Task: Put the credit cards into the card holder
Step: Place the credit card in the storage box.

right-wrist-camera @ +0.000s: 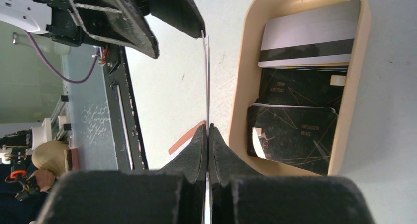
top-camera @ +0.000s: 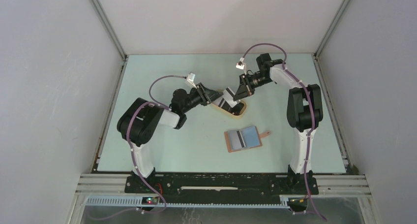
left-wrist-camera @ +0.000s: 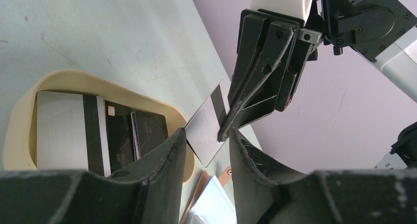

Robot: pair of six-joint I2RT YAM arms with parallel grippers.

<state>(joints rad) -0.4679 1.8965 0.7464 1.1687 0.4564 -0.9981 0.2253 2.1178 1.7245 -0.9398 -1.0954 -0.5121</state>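
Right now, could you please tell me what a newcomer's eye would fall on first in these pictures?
The two arms meeting over the beige tray: the right end effector pinches a grey card, and the part-open left end effector points at it. Nearer the bases, the card holder lies open.

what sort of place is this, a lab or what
Probably a robot lab test cell: plain white walls on aluminium framing box in a pale table, and a left arm and a right arm are bolted to a rail at its near edge.

Cards [right-wrist-camera: 300,86] in tray [right-wrist-camera: 244,86] — wallet [top-camera: 243,138] nearer
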